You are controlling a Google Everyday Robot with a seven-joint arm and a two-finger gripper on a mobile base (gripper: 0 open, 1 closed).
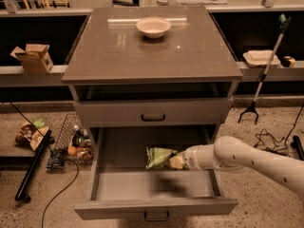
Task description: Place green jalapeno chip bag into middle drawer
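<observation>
The green jalapeno chip bag (159, 156) is a small crumpled green and white bag held inside the open middle drawer (118, 186), a little above its grey floor near the back, with its shadow on the floor below. My gripper (176, 162) reaches in from the right on a white arm and is shut on the bag's right end. The drawer's small dark loop handle (156, 216) shows at the front edge. The upper drawer front (114, 114) is closed.
A cream bowl (153, 26) stands on the cabinet top. A wire basket (71, 144) of items and a black pole lie on the floor at left. A cardboard box (33, 57) sits on the left shelf. A white tray (260, 57) and a grabber tool (266, 68) are at right.
</observation>
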